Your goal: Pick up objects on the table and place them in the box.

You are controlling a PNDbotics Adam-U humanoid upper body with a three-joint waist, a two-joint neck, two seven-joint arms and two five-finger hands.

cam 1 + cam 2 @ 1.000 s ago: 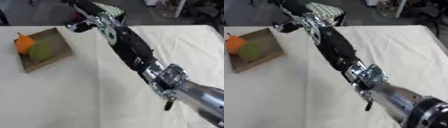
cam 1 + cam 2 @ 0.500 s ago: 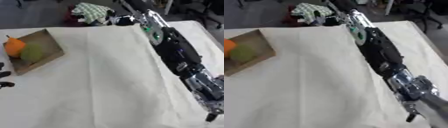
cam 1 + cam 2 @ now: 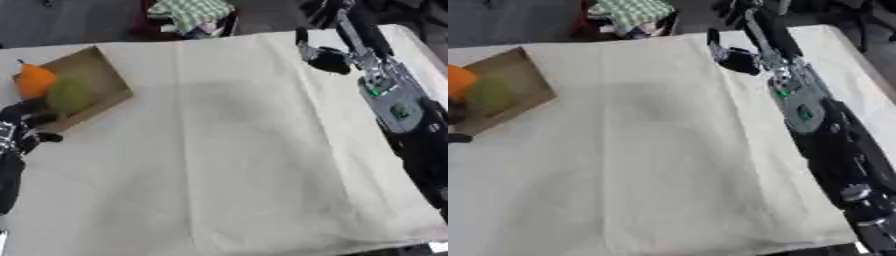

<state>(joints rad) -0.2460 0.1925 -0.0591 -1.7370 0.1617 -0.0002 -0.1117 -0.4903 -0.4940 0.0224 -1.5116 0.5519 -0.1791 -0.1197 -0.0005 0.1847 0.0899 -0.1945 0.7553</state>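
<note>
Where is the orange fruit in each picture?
Left eye view: the orange fruit sits at the left edge, upper part, in the box.
Right eye view: at the very left edge, partly cut off, same height.
Shared landmark: the green fruit touching it, just below-right.

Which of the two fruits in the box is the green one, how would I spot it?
Look to the left side of the cloth-covered table, where a shallow brown box lies askew. Two fruits sit inside it, touching. The green fruit is the round, dull one nearer the viewer; its neighbour, the orange fruit, is brighter and stemmed.
</note>
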